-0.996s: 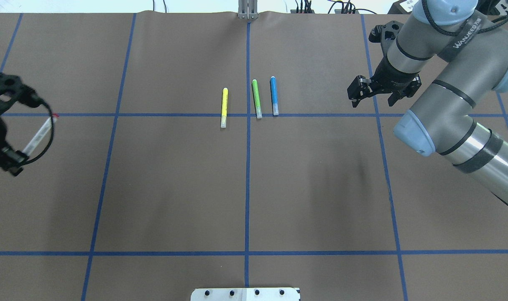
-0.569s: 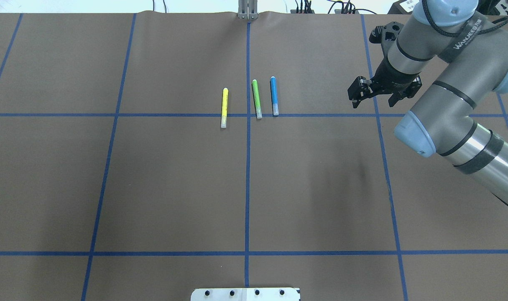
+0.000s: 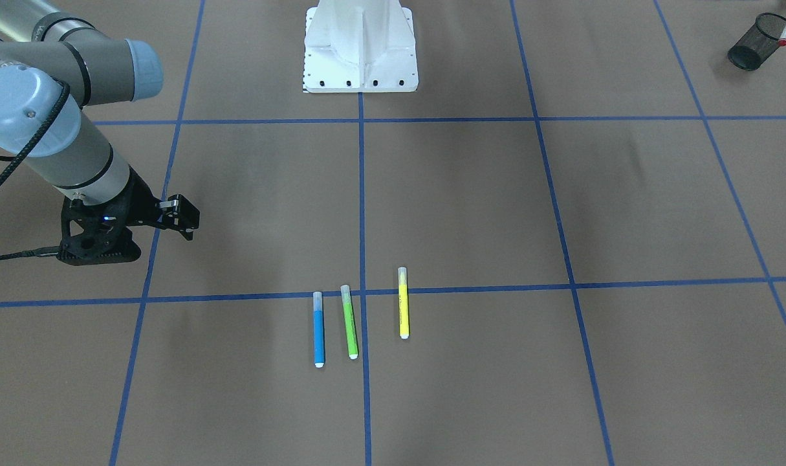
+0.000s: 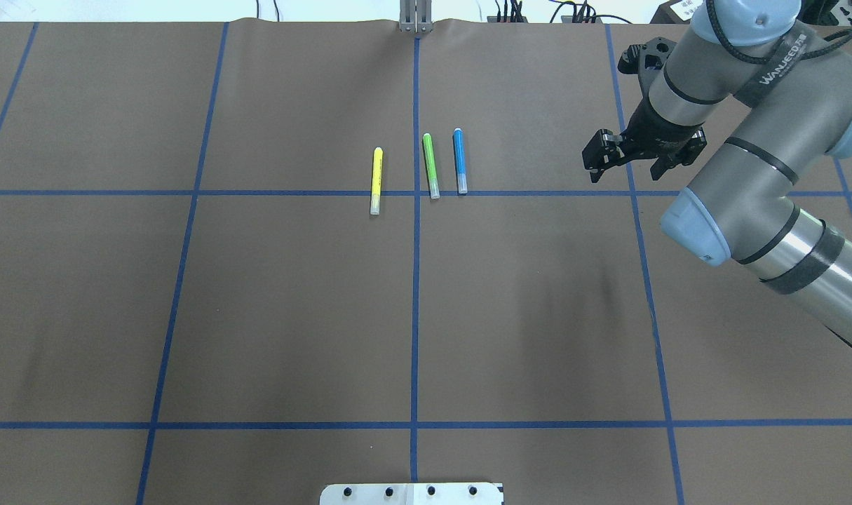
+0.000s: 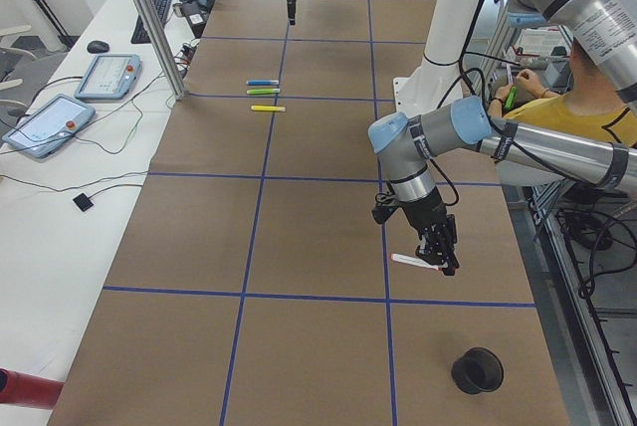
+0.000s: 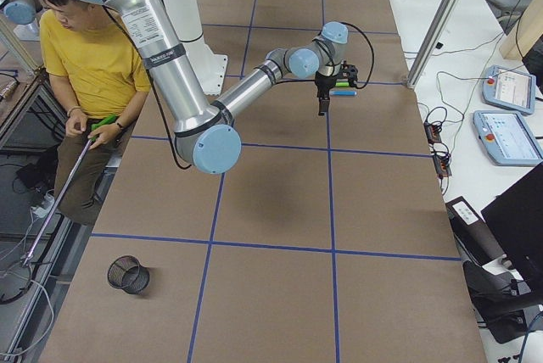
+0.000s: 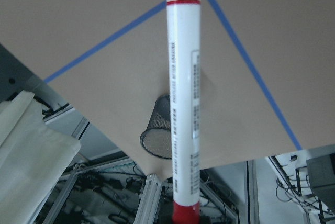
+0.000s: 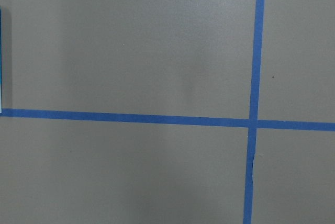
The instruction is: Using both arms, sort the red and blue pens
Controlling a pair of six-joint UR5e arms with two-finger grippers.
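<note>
The blue pen [image 4: 459, 160] lies on the brown table beside the green marker [image 4: 430, 165] and the yellow marker [image 4: 376, 179], near the centre line. My right gripper [image 4: 629, 167] hovers open and empty well to the right of the blue pen [image 3: 318, 329]. The red pen [image 7: 183, 103], white-barrelled with red ends, hangs before the left wrist camera, held by my left gripper [image 5: 439, 252] high over the table. A black mesh cup [image 7: 157, 130] stands just beyond it. The left gripper is outside the overhead view.
The mesh cup [image 5: 478, 371] stands near the table's left end, and the red pen [image 3: 784, 27] shows above it in the front view. A person in a yellow shirt [image 6: 93, 58] sits behind the robot base [image 3: 360, 45]. Blue tape lines grid the table.
The left gripper with the red pen has left the overhead view past its left edge. The right gripper has barely moved. The three markers lie as before.
</note>
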